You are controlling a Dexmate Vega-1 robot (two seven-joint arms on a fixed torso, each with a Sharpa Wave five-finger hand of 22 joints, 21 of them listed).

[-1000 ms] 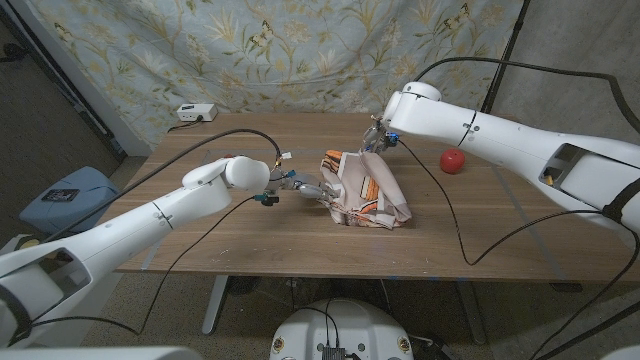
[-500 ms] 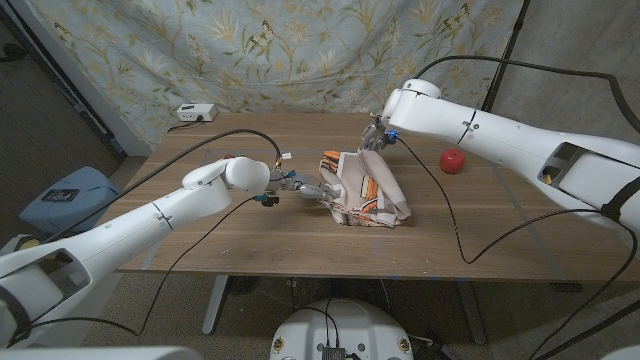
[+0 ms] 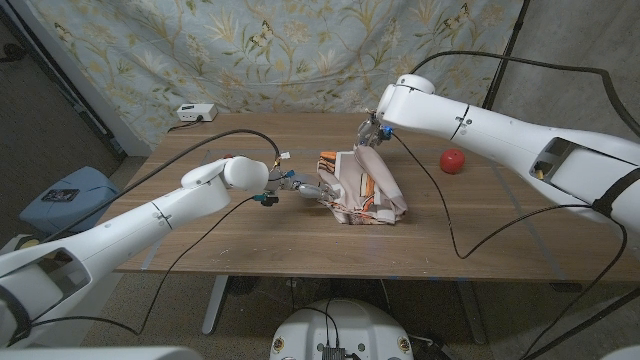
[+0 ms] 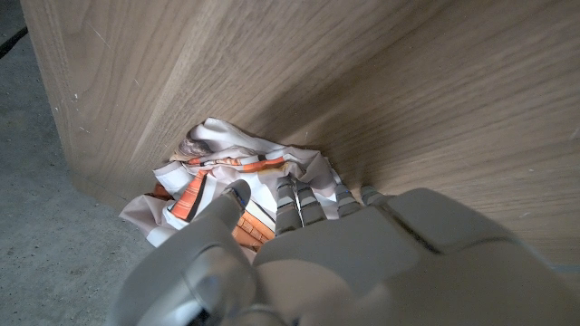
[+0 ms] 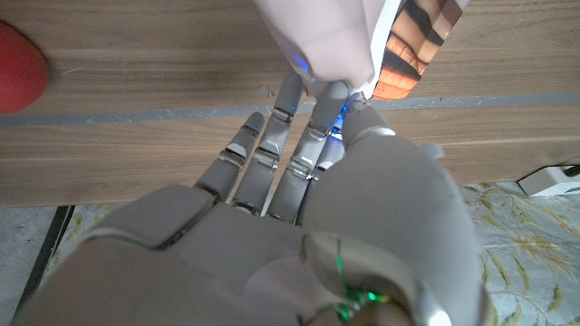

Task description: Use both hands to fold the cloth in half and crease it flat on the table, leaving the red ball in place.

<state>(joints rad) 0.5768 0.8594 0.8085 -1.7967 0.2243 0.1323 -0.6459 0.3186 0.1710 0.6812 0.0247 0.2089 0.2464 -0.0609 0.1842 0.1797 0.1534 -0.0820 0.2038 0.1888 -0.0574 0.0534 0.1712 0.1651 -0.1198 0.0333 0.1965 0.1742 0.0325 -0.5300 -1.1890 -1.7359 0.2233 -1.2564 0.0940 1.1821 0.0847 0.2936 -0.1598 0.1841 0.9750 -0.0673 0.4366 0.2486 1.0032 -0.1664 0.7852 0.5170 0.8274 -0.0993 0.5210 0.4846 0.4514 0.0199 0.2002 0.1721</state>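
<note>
the right hand point(image 3: 368, 135) pinches the cloth's point(image 3: 365, 190) far edge, lifting it. the left hand point(image 3: 305, 189) grips the cloth's near-left edge. the ball point(image 3: 453, 160) lies on the table point(image 3: 240, 235), well right of the right hand.

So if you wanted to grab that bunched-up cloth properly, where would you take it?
Probably by its edges, one from each side. The cloth lies crumpled, with its far edge lifted by the right hand and its near-left edge held by the left hand. Those loose edges stick out; the middle is a wad.
</note>
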